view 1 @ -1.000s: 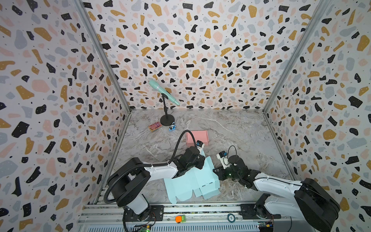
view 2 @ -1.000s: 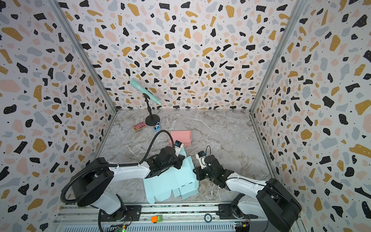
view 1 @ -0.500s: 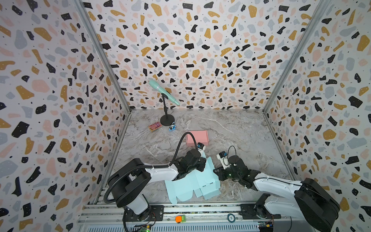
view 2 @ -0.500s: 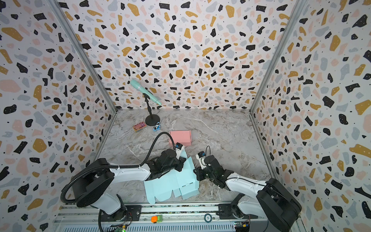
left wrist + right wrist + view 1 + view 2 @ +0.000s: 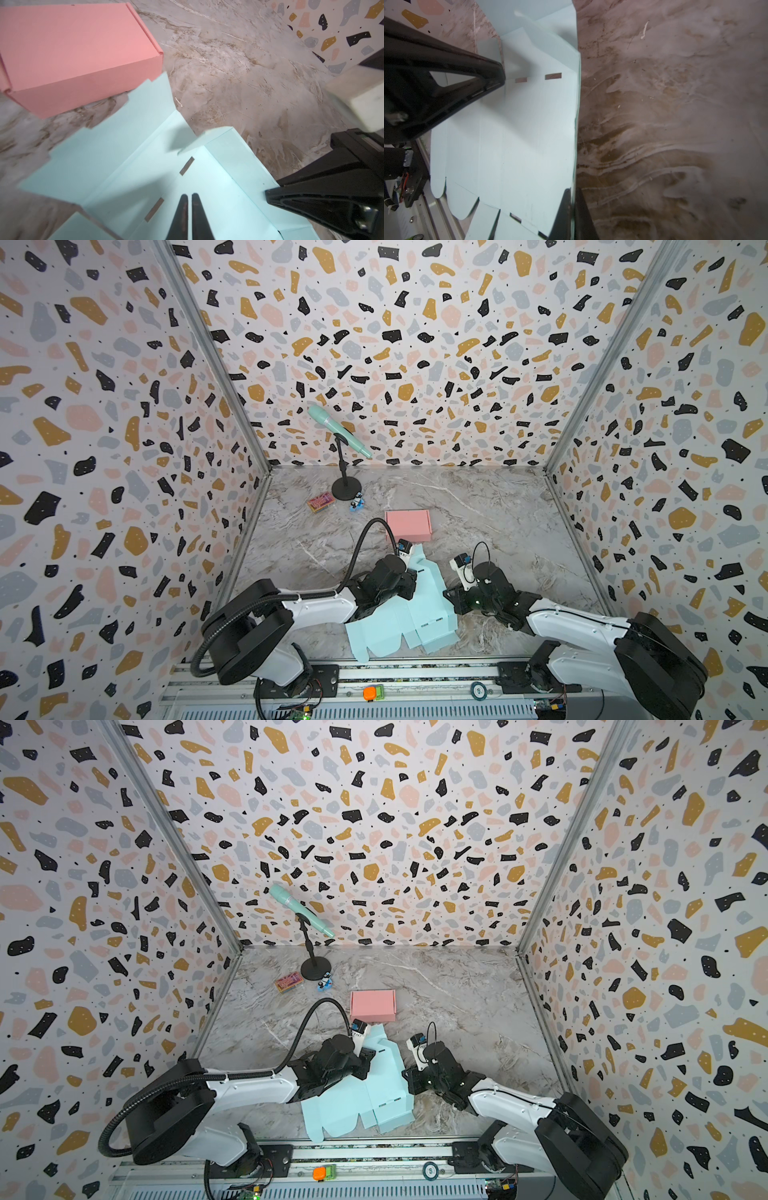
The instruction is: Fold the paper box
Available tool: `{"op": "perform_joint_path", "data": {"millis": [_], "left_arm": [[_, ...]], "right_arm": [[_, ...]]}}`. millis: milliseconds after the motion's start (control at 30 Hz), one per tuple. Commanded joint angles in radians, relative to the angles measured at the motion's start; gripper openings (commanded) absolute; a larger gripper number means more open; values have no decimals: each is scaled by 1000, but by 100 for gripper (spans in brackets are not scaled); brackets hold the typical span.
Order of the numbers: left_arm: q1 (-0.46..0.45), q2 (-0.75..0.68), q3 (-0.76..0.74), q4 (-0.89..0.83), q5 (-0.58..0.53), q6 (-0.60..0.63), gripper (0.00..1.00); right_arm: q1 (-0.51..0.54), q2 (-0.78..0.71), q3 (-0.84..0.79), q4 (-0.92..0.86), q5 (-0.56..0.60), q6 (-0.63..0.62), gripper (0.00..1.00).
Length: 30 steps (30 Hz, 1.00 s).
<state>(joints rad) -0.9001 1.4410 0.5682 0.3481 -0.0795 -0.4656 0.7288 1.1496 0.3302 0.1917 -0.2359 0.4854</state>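
Note:
The paper box (image 5: 399, 614) is a pale blue flat blank lying near the table's front edge, seen in both top views (image 5: 357, 1102). Its far panel is tilted up (image 5: 128, 145). My left gripper (image 5: 189, 195) hovers over the blank's middle (image 5: 409, 587), its fingers a narrow slit apart with nothing between them. My right gripper (image 5: 572, 190) is shut on the blank's right edge (image 5: 451, 601), and the paper runs between its fingers. The blank's slots and rounded flaps show in the right wrist view (image 5: 519, 135).
A pink folded box (image 5: 407, 524) stands just behind the blank. Farther back are a microphone stand (image 5: 344, 472), a small colourful card (image 5: 321, 502) and a small blue toy (image 5: 356, 502). The metal rail (image 5: 374, 672) borders the front, and patterned walls enclose three sides.
The left gripper's fingers have parted slightly and it has shifted a little toward the front. The right gripper keeps its hold on the blank's edge.

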Motion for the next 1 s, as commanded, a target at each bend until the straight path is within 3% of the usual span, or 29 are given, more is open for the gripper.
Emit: {"op": "perform_joint_path", "data": {"millis": [0,133,333,733,967], "left_arm": [[21,-55,-36,-1,-25,-17,21],[77,-113,-87,7,-2,-39,45],[124,-186,-122,4,45,-25,63],[185,-154,-121,-1,52,12,67],[186,-89,-100,42,123,24,63]], "right_arm": [[4,-32,32,-44,19,-25,8],[4,-57,39,-79,31,-34,8],[4,-79,46,-101,37,-36,8],[4,-64,56,-105,35,-39,8],[4,-62,56,-101,35,-39,8]]}}
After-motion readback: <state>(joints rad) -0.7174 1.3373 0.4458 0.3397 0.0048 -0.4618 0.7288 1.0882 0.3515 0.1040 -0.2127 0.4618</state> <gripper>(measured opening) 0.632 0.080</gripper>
